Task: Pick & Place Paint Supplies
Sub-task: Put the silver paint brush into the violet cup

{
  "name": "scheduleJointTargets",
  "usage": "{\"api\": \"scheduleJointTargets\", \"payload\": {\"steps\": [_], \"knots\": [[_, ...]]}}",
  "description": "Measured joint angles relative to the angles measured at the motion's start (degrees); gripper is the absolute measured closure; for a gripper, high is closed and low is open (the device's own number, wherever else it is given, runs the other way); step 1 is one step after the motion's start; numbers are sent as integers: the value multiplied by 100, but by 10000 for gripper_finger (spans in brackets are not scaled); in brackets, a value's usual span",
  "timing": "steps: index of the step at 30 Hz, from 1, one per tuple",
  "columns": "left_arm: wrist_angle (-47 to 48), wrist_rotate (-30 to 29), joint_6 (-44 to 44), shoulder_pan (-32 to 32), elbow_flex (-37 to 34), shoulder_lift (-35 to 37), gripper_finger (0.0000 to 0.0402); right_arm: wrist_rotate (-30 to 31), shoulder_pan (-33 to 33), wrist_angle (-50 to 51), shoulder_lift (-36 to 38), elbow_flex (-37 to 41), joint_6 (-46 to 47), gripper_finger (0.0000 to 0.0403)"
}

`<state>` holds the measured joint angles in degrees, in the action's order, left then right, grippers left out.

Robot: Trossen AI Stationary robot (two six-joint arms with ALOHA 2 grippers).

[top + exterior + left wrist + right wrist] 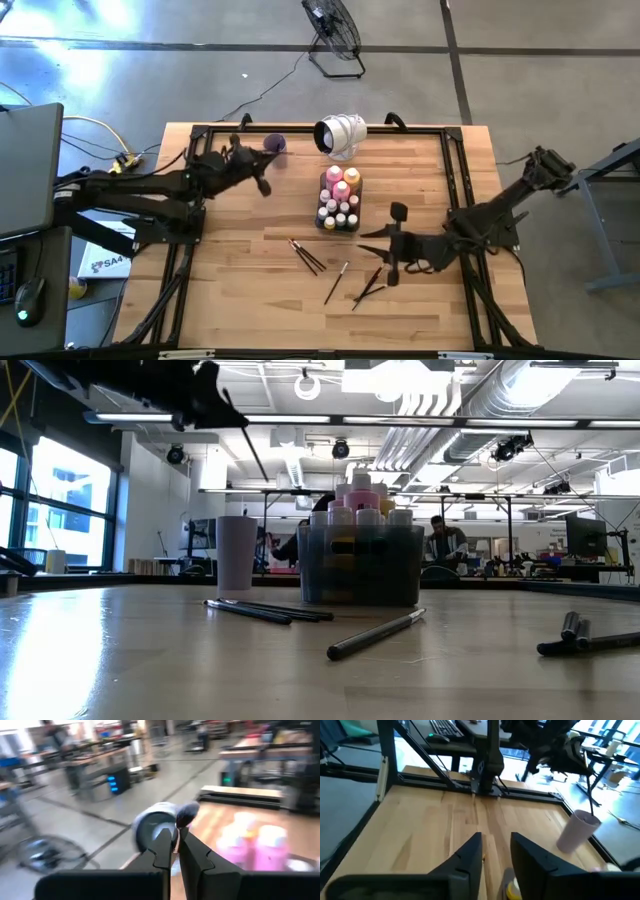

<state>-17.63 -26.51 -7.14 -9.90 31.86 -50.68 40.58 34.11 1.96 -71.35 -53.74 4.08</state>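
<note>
Wooden table [230, 290], black frame rails.
On it: cup [275, 145], tray [339, 226] of bottles [340, 195], loose brushes [308, 256], white lamp [340, 134].

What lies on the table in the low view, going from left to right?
Lilac cup → bundle of dark brushes → dark tray of paint bottles → single brush lying in front of it → pair of brushes at the right edge.

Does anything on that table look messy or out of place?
Yes. Several paintbrushes lie scattered at odd angles on the bare wood in front of the tray, and a white lamp lies tipped on its side behind it. Nothing looks spilled or broken.
</note>
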Motion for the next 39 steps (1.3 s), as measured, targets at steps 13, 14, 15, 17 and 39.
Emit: {"api": "scheduleJointTargets", "payload": {"steps": [13, 14, 15, 17, 39], "knots": [[915, -456, 981, -1069, 0, -9, 390, 288, 181, 687, -4, 0, 793, 385], [1010, -453, 1029, -1136, 0, -9, 390, 287, 181, 690, -4, 0, 791, 386], [1081, -453, 1045, -1200, 0, -9, 390, 289, 181, 690, -4, 0, 791, 386], [1102, -425, 1072, -1318, 0, -75, 390, 287, 181, 690, -4, 0, 787, 387], [990, 644, 1592, -2123, 0, -1224, 380, 300, 179, 789, -9, 0, 789, 387]]}}
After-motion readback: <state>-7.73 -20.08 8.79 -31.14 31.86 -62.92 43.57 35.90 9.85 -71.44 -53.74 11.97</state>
